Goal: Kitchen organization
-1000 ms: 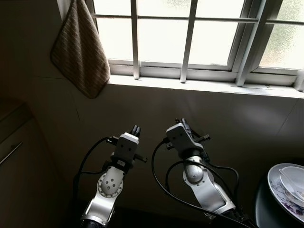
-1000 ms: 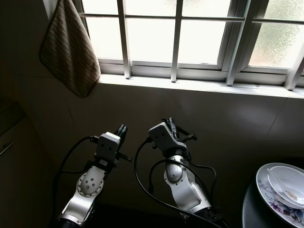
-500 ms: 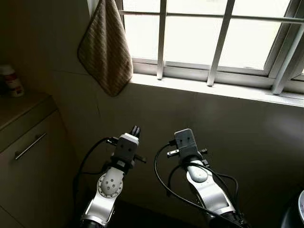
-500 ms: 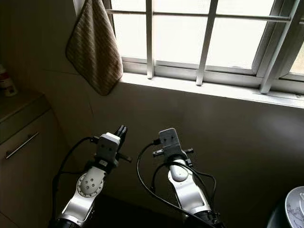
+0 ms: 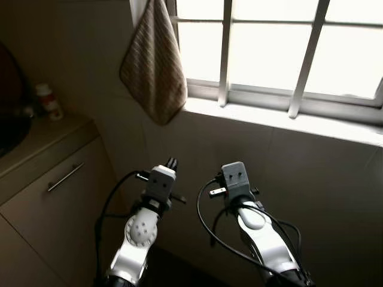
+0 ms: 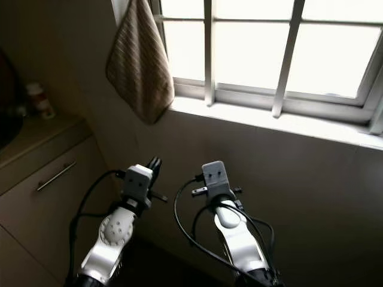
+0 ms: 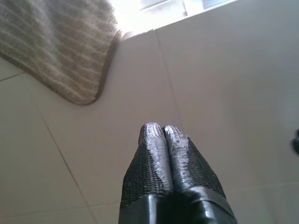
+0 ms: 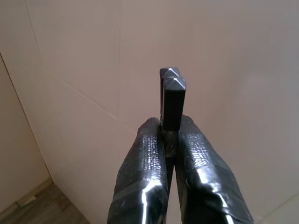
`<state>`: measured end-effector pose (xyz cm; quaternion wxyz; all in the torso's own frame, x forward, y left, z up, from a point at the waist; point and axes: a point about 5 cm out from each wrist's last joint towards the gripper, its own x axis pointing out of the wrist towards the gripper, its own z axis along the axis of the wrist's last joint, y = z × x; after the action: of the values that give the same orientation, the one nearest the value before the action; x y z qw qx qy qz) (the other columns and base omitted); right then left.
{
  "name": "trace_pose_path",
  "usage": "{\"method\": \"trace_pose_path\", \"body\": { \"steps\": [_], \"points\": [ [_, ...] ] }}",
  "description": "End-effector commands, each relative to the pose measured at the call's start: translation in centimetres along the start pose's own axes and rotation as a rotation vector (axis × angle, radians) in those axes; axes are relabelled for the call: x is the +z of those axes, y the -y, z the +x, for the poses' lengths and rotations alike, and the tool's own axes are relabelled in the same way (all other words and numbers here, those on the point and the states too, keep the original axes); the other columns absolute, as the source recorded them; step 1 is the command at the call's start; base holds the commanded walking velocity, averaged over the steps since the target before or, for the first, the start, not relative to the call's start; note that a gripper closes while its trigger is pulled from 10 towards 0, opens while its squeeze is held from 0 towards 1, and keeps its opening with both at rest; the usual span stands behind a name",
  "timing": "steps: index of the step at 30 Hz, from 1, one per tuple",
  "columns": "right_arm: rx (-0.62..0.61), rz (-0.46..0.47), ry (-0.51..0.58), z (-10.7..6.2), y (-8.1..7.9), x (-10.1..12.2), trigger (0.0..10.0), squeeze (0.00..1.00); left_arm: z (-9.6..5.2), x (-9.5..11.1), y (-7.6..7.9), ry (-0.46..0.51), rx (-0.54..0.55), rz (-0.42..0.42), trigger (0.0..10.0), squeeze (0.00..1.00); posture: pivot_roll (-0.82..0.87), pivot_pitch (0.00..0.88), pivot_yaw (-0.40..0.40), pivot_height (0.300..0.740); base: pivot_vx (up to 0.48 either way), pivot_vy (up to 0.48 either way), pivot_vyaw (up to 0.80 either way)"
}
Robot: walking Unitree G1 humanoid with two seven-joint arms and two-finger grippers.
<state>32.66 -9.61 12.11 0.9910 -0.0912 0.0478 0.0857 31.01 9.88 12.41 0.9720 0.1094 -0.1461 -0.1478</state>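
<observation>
Head cameras first: both silver arms are raised toward a tiled wall (image 5: 311,179) below a bright barred window (image 5: 269,54), the left tool (image 5: 172,162) and the right tool (image 8: 170,86) side by side and just short of the tiles. A brown striped cloth (image 5: 154,66) hangs at the window's left corner, draping down past the sill (image 5: 281,119) above the left arm. Off to the left stands a cabinet (image 5: 54,197) with a bar handle (image 5: 64,177); its tabletop (image 5: 42,134) carries a small white bottle with a red label (image 5: 48,101) near the back edge, against the wall. Left wrist camera now: the left tool's fingers (image 7: 152,158) are pressed together, holding nothing, pointed at bare tile with the cloth's lower edge up beyond them. Right wrist camera: the right tool's fingers (image 8: 145,172) are closed tight on a thin dark square-ended piece (image 8: 172,100) that sticks out between them, facing plain tile, with the cabinet side and a strip of floor (image 8: 51,205) nearby.
</observation>
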Motion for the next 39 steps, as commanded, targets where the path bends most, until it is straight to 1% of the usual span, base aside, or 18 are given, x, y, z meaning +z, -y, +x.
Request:
{"method": "trace_pose_path", "body": {
  "steps": [1,9,14,22,26,27,29,34,36,37,39],
  "points": [
    [0.009,0.025,0.011,0.0,-0.3,0.2,10.0,0.0,-0.2,-0.4,-0.7,-0.023,0.006,0.019,10.0,0.0,0.04,0.0,-0.02,0.74,0.0,0.472,0.8],
    [0.0,0.026,0.014,0.1,-0.1,0.1,10.0,0.0,-0.2,-0.4,-0.7,-0.029,0.004,0.016,10.0,0.0,0.04,0.0,-0.019,0.74,0.0,0.352,0.8],
    [-0.005,0.031,0.033,0.1,0.0,0.2,10.0,0.0,-0.2,-0.4,-0.7,-0.022,0.005,0.02,10.0,0.0,0.04,0.0,-0.019,0.74,0.0,0.0,0.8],
    [-0.02,0.057,0.054,0.2,0.4,0.5,10.0,0.0,-0.2,-0.3,-0.7,-0.019,0.006,0.025,10.0,0.0,0.05,0.0,-0.019,0.74,0.0,0.0,0.0],
    [-0.016,0.04,0.066,0.3,0.4,0.7,10.0,0.0,-0.2,-0.3,-0.7,-0.019,0.005,0.027,10.0,0.0,0.05,0.0,-0.02,0.74,0.0,0.0,0.0],
    [-0.013,0.011,0.082,0.3,0.5,0.9,10.0,0.0,-0.2,-0.3,-0.7,-0.018,0.006,0.029,10.0,0.0,0.05,0.0,-0.019,0.74,0.0,0.0,0.8],
    [-0.013,0.006,0.086,0.4,0.5,0.9,10.0,0.0,-0.2,-0.3,-0.7,-0.017,0.005,0.031,10.0,0.0,0.05,0.0,-0.019,0.74,0.0,0.0,0.8],
    [-0.019,0.023,0.103,0.4,0.6,1.1,10.0,0.0,-0.2,-0.3,-0.7,-0.013,0.005,0.036,10.0,0.0,0.05,0.0,-0.019,0.74,0.0,0.0,0.8],
    [-0.028,0.039,0.149,0.4,0.8,1.9,10.0,0.0,-0.2,-0.2,-0.8,-0.008,0.004,0.04,10.0,0.0,0.05,0.0,-0.018,0.74,0.0,0.0,0.8],
    [-0.028,0.039,0.149,0.4,0.8,1.9,10.0,0.0,-0.2,-0.2,-0.8,-0.008,0.004,0.04,10.0,0.0,0.05,0.0,-0.018,0.74,0.0,0.0,0.8],
    [-0.037,0.049,0.188,0.4,1.1,2.5,10.0,0.0,-0.2,-0.2,-0.8,-0.005,0.004,0.042,10.0,0.0,0.05,0.0,-0.018,0.74,0.0,0.0,0.8]
  ]
}}
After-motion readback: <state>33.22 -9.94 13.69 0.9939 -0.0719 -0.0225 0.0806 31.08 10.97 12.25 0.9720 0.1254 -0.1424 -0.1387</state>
